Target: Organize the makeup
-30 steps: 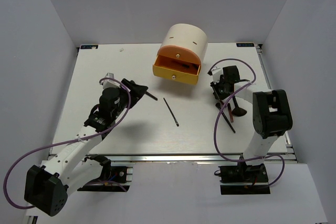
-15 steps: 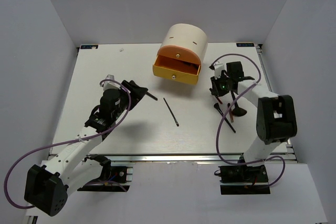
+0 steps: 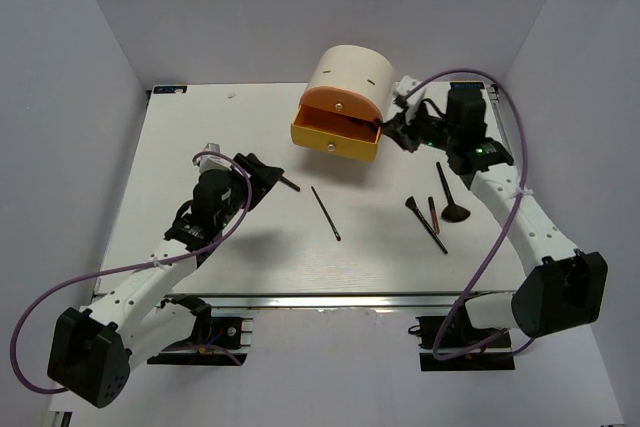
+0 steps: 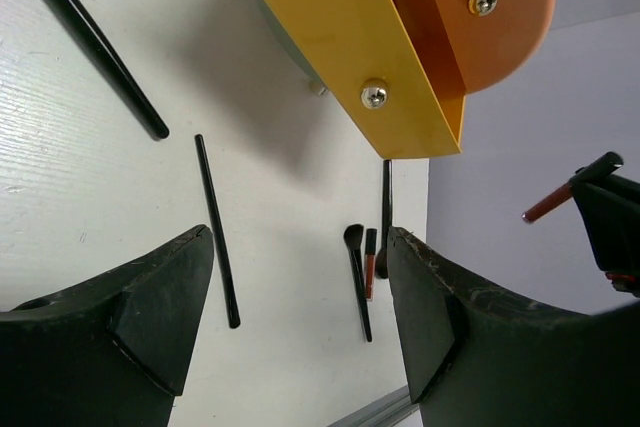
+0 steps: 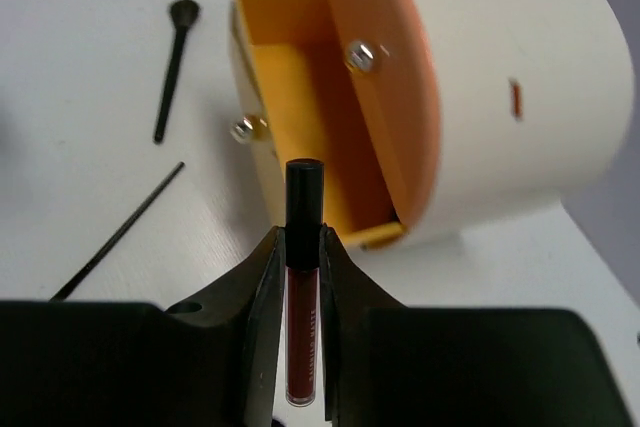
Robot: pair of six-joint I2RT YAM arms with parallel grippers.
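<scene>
- Two red-and-black sticks: one, the held stick [image 5: 303, 347], is pinched lengthwise between the fingers of the right gripper [image 5: 303, 247], its black cap poking past the tips. The second stick [image 3: 432, 214] lies well back, toward that arm's base.
- Three black brushes: a flared brush [image 3: 446, 190] and a thin brush [image 3: 427, 227] flank the second stick. The third brush [image 5: 171, 67] lies just beside the left gripper [image 4: 300, 247].
- One slim black stick [image 3: 325, 214] lies ahead of the left gripper.
- One cream case [image 3: 350, 72] has its yellow drawer [image 3: 335, 144] pulled out, just ahead of the right gripper's tips.
- Left gripper: jaws spread wide, gripping nothing.
</scene>
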